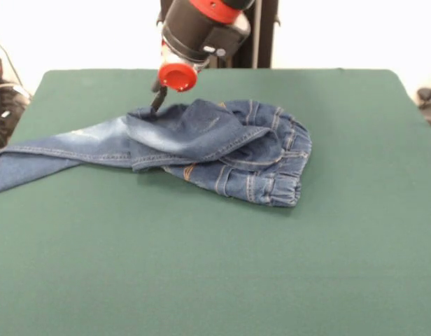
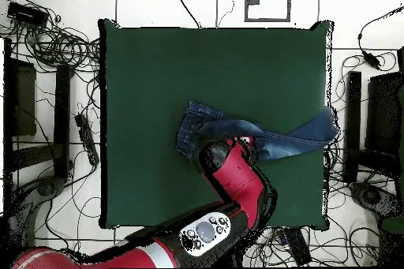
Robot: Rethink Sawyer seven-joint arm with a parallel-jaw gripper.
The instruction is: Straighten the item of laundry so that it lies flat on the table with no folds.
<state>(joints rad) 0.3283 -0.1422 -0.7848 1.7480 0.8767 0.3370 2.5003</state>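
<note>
Jeans (image 1: 201,150) bunched just below the gripper (image 1: 157,105), whose grip I cannot tell, reach just off the table (image 1: 215,266) edge.

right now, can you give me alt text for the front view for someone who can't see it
A small pair of blue jeans lies crumpled and folded over on a green table, one leg trailing to the picture's left edge. The red and black arm's gripper comes down to the cloth's far edge.
</note>
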